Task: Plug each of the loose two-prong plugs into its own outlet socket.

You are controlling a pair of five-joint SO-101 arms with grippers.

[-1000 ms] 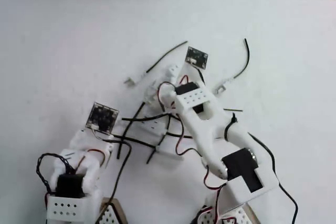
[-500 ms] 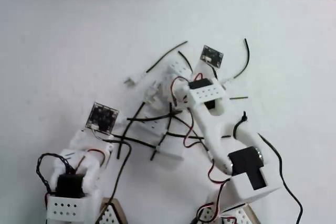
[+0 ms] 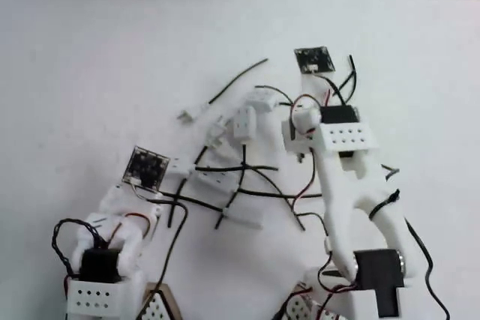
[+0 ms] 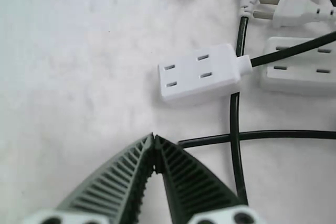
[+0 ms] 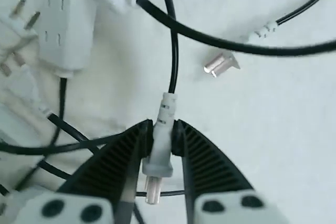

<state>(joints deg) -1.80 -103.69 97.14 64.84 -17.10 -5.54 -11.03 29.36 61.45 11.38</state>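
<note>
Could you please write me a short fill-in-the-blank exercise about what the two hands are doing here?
The right hand grips a white plug whose cord is ____.
The left hand is ____ and holds nothing.
The outlet block nearest the left hand shows ____ slots.
Missing: black; shut; four.

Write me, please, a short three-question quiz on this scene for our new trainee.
1. True or false: the left hand is holding a plug.
2. What is the right hand shut on? A) a white plug B) a bare black cable C) an outlet strip
3. How many pairs of slots show on the outlet block nearest the left hand?

Key: 1 false, it is shut and empty; 2 A; 3 two.
</note>
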